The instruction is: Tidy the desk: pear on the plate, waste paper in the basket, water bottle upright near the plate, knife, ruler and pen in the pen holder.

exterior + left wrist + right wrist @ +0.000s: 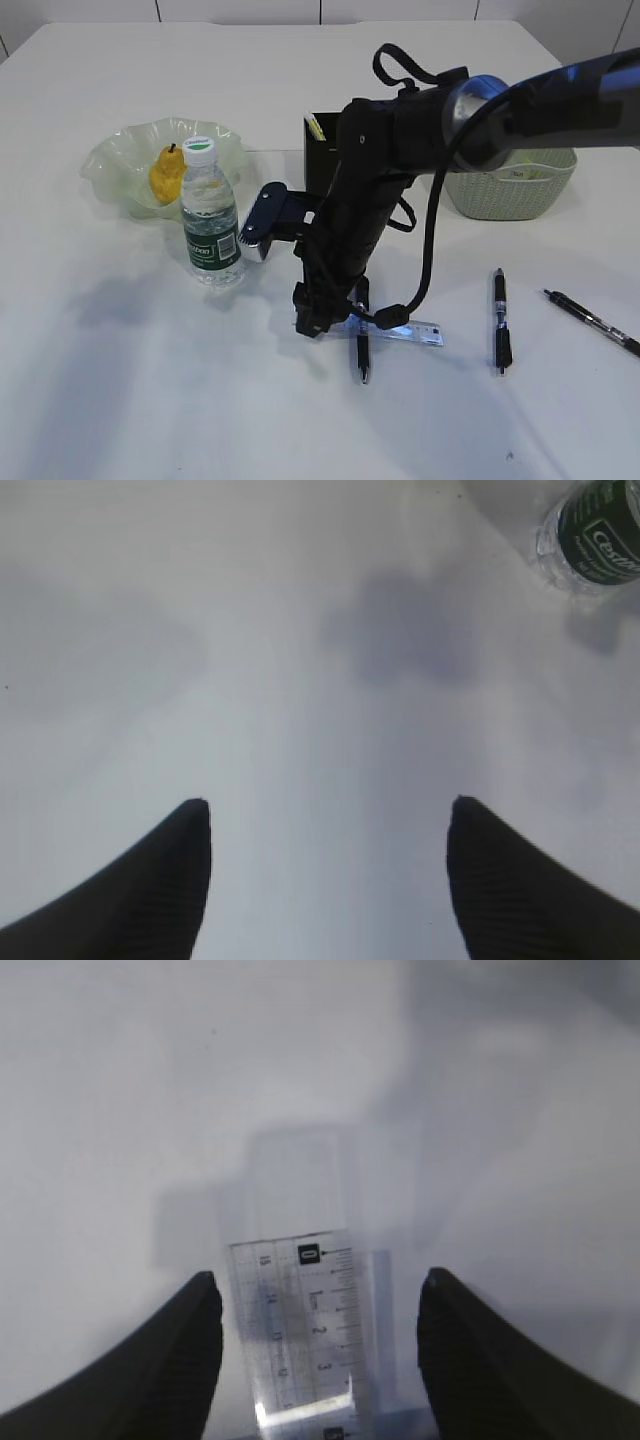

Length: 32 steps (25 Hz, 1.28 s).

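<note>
Since the ruler (300, 1330) lies flat, thin, stiff and slick on the worktop (120, 400), the spread right gripper (315, 1345) straddling it should pinch the long edges near one end.

Wide matte white tabletop (120, 400) fills scene, soft grey shadows beneath and left of claw. Behind it, far edge meets white panelled wall (240, 10) with dark seams. Even, diffuse light.
</note>
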Motion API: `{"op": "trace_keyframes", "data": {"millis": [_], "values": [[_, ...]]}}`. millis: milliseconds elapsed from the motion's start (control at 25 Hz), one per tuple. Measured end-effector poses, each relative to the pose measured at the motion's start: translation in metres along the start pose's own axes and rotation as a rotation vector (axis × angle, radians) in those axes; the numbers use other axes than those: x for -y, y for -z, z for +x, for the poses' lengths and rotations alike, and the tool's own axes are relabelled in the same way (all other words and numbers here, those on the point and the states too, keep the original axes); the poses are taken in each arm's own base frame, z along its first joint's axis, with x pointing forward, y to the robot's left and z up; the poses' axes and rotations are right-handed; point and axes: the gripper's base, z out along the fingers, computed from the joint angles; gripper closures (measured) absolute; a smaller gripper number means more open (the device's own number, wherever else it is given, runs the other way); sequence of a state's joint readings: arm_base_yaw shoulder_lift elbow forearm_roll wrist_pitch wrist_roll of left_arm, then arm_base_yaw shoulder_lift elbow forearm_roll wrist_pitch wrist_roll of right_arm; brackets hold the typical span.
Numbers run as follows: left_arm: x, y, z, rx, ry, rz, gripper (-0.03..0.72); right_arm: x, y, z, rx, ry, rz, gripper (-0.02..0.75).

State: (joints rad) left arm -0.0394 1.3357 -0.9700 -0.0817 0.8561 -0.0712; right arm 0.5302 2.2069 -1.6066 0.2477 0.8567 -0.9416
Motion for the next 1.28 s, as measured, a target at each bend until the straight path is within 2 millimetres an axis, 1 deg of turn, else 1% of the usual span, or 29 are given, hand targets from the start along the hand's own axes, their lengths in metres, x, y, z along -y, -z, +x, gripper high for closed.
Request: {"op": "trace_keyframes", "data": {"millis": [200,840,920,1280], "values": [[0.0,0.0,-0.0001,0.002,0.0,0.0,0.167,0.0003,-0.004,0.0008,-0.006,-0.002,-0.006,0.276],[0.0,-0.0002,-0.0004,0.003,0.0,0.0,0.167,0.0004,-0.0046,0.0009,-0.006,-0.002,-0.005,0.279],[0.0,-0.0002,-0.0004,0.003,0.0,0.0,0.167,0.0004,-0.0046,0.0009,-0.006,-0.002,-0.005,0.296],[0.0,-0.0002,-0.0004,0.004,0.0,0.0,0.167,0.0004,-0.0046,0.0009,-0.006,-0.002,-0.005,0.415]]}}
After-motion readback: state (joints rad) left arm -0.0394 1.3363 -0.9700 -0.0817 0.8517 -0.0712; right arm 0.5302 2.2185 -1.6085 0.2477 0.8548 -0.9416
